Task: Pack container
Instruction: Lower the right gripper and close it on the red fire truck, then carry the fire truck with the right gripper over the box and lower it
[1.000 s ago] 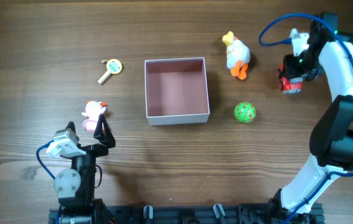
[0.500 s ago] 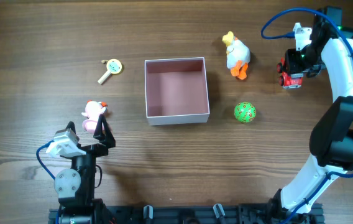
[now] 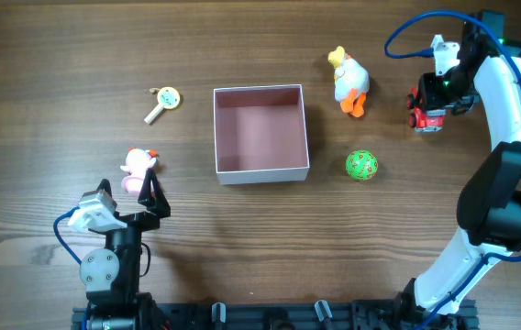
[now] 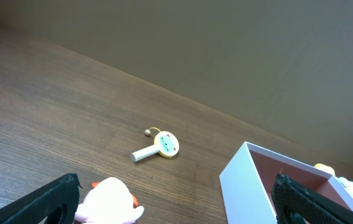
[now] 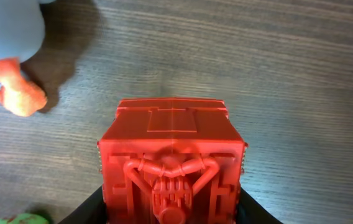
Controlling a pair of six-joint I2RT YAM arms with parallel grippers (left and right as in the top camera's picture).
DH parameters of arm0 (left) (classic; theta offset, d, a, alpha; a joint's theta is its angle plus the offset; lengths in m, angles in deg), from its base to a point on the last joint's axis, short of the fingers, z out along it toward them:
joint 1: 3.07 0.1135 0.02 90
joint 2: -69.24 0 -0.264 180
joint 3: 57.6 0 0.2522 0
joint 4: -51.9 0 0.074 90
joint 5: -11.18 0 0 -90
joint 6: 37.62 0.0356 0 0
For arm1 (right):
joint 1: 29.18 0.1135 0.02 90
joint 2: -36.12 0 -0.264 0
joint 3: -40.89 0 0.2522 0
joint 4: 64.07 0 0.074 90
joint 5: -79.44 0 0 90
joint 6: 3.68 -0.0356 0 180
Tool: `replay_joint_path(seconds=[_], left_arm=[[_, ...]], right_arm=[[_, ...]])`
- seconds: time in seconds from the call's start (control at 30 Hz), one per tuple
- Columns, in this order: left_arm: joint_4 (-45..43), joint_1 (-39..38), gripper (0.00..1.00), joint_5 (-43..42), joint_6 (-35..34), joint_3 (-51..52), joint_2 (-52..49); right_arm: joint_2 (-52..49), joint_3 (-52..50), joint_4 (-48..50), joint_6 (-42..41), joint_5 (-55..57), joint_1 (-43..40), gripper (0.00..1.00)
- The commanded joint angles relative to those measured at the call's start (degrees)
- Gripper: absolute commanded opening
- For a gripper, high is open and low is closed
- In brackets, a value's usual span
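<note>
The container (image 3: 260, 89), a square shallow box with white walls and a pink inside, sits mid-table with nothing in it; its near white wall (image 4: 245, 183) shows in the left wrist view. At the far right, my right gripper (image 3: 431, 108) (image 5: 171, 213) is shut on a red blocky toy (image 3: 426, 120) (image 5: 171, 155), with a black finger on each side. My left gripper (image 3: 130, 194) (image 4: 173, 196) stands open at the near left. A pink-and-white toy (image 3: 137, 167) (image 4: 108, 200) lies just ahead of it, by the left finger.
A white duck with orange feet (image 3: 349, 81) (image 5: 12, 93) lies right of the container. A green ball (image 3: 361, 166) (image 5: 15, 219) rests nearer. A small yellow rattle on a stick (image 3: 162, 101) (image 4: 158, 145) lies at the far left.
My right wrist has shifted slightly to the right and farther back with the red toy still gripped, and is still moving slowly. The left arm has not moved.
</note>
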Motion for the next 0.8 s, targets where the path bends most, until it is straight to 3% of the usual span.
replay_joint_path(seconds=[0.0,0.37,0.53,0.77], left_arm=[[0.46,0.35,1.00,-0.70,-0.48,0.04,0.15],[0.46,0.35,1.00,-0.70,-0.48,0.04,0.15],[0.46,0.35,1.00,-0.70,-0.48,0.04,0.15],[0.46,0.35,1.00,-0.70,-0.48,0.04,0.15]], right_arm=[[-0.37,1.16,-1.05,-0.87,-3.06,-0.22,0.36],[0.83,1.16,-3.43,-2.60,-3.10,-0.22,0.37],[2.97,3.34,-5.25,-2.89,-11.21,0.92,0.36],[4.70,13.00,-7.10,-8.37,-17.40,11.23,0.33]])
